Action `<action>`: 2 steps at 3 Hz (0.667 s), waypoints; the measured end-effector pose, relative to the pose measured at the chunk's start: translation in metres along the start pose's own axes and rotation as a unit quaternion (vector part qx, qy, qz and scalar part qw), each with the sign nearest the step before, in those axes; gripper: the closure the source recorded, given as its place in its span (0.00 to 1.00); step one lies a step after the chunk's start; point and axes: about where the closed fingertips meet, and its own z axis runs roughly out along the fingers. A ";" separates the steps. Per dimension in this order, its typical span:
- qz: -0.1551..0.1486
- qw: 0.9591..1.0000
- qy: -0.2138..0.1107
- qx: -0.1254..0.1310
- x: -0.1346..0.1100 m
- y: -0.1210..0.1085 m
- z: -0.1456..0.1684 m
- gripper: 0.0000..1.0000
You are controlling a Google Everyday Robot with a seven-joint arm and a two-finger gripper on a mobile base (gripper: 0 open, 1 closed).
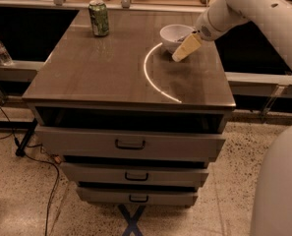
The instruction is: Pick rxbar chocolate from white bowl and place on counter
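Grey-brown glossy rectangular counter [101, 73]: recorded as the top of a grey cabinet with three drawers, each fitted with a dark handle; a dark gap is seen between the top and the uppermost drawer [131, 144].
Small round glossy white bowl [171, 33]: set upright on the far right part of the counter, near the back edge.
Pale cream wedge-shaped gripper [181, 54]: carried on the white rounded arm [244, 6] that enters from the upper right; angled down and to the left, with its tip placed just beside the bowl's near right rim and low over the counter. Contact with the counter cannot be told.
Gripper state: spread or pressed together cannot be told; whether anything is held cannot be told.
Thin dark rxbar chocolate: not clearly made out. A small dark streak [184, 36] is noted inside the bowl at its right side, next to the gripper; it cannot be confirmed as the bar.
Green drink can [99, 17]: stood upright at the far left of the counter, well apart from the bowl.
Bright curved reflection [149, 75]: an arc traced on the counter from beside the bowl toward the front right.
Clear plastic bottle [0, 50]: placed on a lower ledge left of the cabinet.
Speckled floor [17, 200]: crossed by a dark cable [49, 200].
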 end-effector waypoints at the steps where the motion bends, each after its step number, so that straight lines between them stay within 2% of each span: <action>1: -0.007 1.000 -0.020 -0.004 -0.017 0.001 0.005 0.04; 2: -0.010 1.000 -0.027 -0.006 -0.025 0.001 0.008 0.26</action>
